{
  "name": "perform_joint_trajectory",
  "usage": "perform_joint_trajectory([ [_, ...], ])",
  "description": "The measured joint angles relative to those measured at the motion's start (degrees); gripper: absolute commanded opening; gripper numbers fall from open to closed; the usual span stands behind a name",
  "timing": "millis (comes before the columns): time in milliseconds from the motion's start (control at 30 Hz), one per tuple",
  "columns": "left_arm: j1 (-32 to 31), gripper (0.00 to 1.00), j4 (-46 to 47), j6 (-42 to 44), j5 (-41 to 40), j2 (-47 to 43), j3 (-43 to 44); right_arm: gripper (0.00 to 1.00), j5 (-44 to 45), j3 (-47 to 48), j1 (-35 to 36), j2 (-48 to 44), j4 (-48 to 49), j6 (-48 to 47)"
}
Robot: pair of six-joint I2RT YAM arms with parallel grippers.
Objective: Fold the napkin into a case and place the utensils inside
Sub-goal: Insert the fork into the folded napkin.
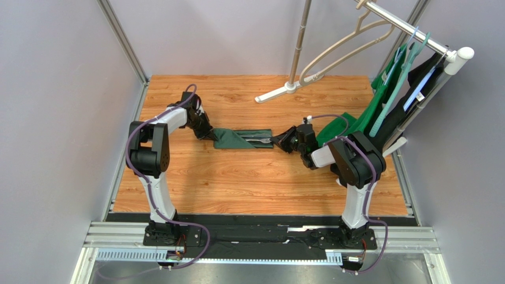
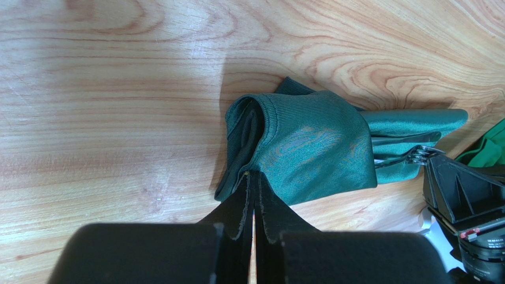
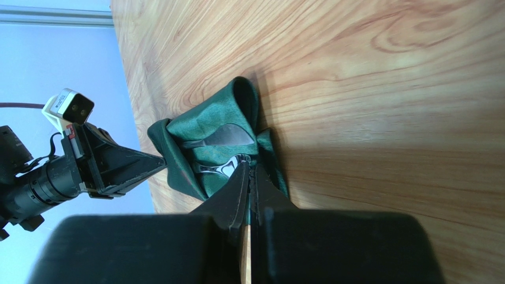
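From above, the napkin (image 1: 242, 139) is seen folded to a narrow dark green pouch, laid across the middle of the wooden table (image 1: 237, 183) between the two arms. The left gripper (image 1: 208, 135) is set at its left end and the right gripper (image 1: 283, 142) at its right end, where the utensils (image 1: 261, 141) are picked out as a thin silver glint poking from the cloth. Behind the right arm, a bright green garment (image 1: 379, 109) is hung on a teal hanger (image 1: 403, 65). Over to the left wrist: the jaws are shown pressed tight together, the fingertips (image 2: 244, 189) touching the near hem of the napkin (image 2: 308, 148), which is bunched and raised at this end. Whether a fold is pinched there cannot be told. At the far end the fork tines (image 2: 416, 155) are caught just at the tip of the right gripper (image 2: 432, 168). On to the right wrist: these jaws are clenched too, and the shiny utensils (image 3: 225, 168) are seen right beside the tips, with one handle laid inside the open mouth of the napkin (image 3: 207, 112). Whether metal is gripped cannot be made out. The left gripper (image 3: 155, 161) is seen touching the cloth's far end.
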Motion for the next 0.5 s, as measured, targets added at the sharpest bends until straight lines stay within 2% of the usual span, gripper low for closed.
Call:
perform_joint_trajectory([
  [500, -0.1, 0.00, 0.3, 0.0, 0.0, 0.0, -0.5, 0.00, 1.8, 3.8, 4.7, 2.4, 0.6, 1.6],
])
